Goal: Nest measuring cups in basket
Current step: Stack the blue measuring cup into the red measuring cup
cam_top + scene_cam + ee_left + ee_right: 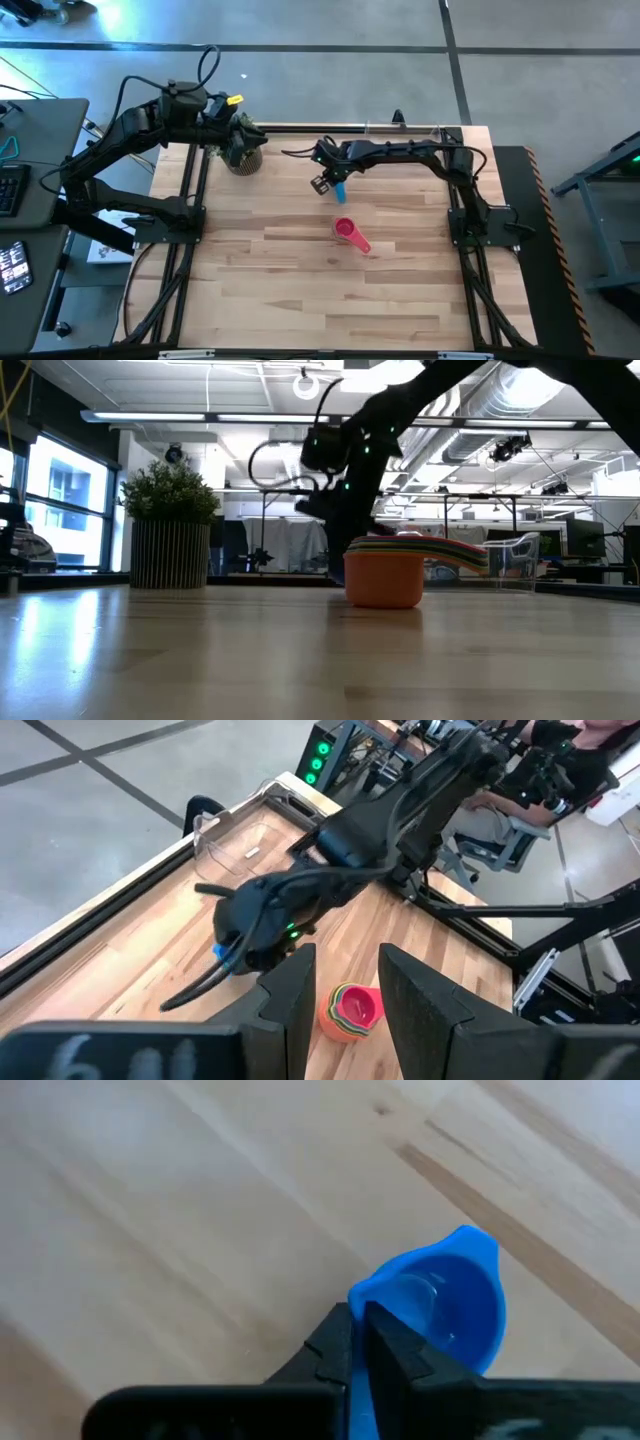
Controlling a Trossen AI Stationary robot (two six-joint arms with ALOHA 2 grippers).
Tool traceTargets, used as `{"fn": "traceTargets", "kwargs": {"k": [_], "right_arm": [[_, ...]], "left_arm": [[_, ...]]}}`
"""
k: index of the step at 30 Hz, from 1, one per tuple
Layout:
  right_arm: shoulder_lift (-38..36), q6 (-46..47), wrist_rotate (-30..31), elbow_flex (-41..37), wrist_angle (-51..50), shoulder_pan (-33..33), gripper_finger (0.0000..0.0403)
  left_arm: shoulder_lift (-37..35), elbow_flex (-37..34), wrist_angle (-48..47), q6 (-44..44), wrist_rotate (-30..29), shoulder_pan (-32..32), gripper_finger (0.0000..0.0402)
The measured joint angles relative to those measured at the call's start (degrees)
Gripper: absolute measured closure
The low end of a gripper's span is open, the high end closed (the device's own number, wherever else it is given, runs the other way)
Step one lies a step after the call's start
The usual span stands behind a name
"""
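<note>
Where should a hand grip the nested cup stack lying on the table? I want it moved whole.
Probably by the handles, coming from above. In the high view they lie fanned together, pointing away from the stack toward the near right over bare wood, so a hand closing across them should catch most of the cups at once.

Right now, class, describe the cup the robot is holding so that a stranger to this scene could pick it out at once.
Start from the wooden table and follow the right arm inward from the far right corner to the right gripper, near the table's middle. The blue measuring cup is pinched by its rim between the fingers. Unlike the nested stack of cups, pink on top, lying nearer the front, it is alone and blue.
</note>
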Motion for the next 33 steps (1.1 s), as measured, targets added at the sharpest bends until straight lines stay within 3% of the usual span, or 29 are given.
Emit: {"fn": "traceTargets", "kwargs": {"k": [10,21,27,33], "right_arm": [[-8.18,-1.77,1.72,0.00,-1.86,4.23,0.0402],[-17.93,0.11,2.81,0.00,-13.65,14.84,0.0402],[-18.55,4.57,3.72,0.02,-18.31,21.48,0.0402],[-17.01,3.38,3.74,0.02,-18.35,25.75,0.0403]], "left_arm": [[0.00,0.00,-0.12,-0.02,-0.23,0.00,0.0298],[0.00,0.00,-0.12,-0.13,-0.52,0.00,0.0298],[0.00,0.00,-0.12,-0.17,-0.55,0.00,0.0298],[0.00,0.00,-0.11,-0.15,-0.52,0.00,0.0298]]}}
